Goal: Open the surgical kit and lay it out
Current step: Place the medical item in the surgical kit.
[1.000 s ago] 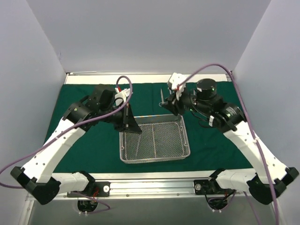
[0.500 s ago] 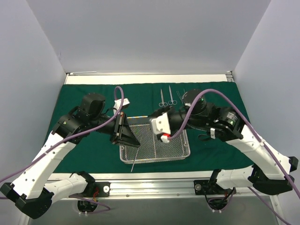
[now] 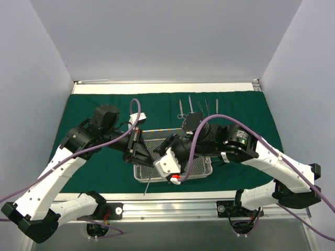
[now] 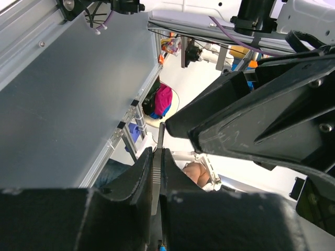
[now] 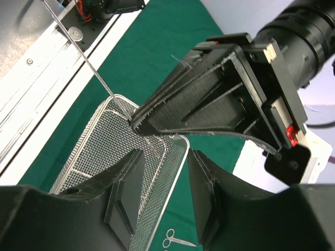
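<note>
I am watching the left tool (image 3: 140, 151) hanging over the left end of the wire-mesh tray (image 3: 201, 168). Its fingers (image 4: 141, 172) are pressing together on a thin steel instrument (image 3: 147, 185), whose free end is pointing toward the near edge of the worktop (image 3: 157, 88). The tray is sitting on the dark green drape (image 3: 84, 104), by the middle of that near edge. Just right of the left tool, the right tool (image 3: 157, 159) is hovering above the tray and facing the left tool, its fingers (image 5: 125, 193) standing spread with nothing between them. Along the far edge, right of centre, a row of steel instruments (image 3: 190, 108) is lying on the drape, two scissors at its left end.
</note>
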You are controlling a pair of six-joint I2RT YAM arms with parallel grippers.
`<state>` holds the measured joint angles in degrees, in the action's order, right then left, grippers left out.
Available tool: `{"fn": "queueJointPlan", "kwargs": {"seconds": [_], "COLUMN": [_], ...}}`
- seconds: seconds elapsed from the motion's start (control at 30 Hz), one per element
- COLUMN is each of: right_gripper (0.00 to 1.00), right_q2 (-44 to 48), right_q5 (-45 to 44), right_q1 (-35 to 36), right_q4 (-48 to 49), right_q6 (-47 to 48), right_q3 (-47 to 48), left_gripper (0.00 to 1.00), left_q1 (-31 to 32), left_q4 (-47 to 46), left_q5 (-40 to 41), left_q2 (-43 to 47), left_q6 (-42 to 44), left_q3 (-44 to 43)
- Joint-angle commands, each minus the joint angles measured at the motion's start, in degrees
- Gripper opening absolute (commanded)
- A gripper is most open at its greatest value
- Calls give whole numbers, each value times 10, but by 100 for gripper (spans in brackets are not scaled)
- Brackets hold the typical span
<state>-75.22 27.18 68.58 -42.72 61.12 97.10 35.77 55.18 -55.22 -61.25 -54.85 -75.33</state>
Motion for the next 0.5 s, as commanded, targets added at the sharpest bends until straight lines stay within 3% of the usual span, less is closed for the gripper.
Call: {"fn": "queueJointPlan", "kwargs": {"seconds": [0.0, 0.47], "right_gripper": [39, 30], "right_q2": [-7, -20], "right_q5": [-5, -2], "right_q1": [9, 25], "right_q4": [-12, -21], "right_q6": [4, 2], "right_q3": [13, 7], "left_gripper": [2, 2], "left_q1": [-3, -3], "left_q4": [5, 8], "left_q5": [-23, -52], "left_q2": [-4, -16], "left_q6": [16, 27], "left_q3": [-5, 1]}}
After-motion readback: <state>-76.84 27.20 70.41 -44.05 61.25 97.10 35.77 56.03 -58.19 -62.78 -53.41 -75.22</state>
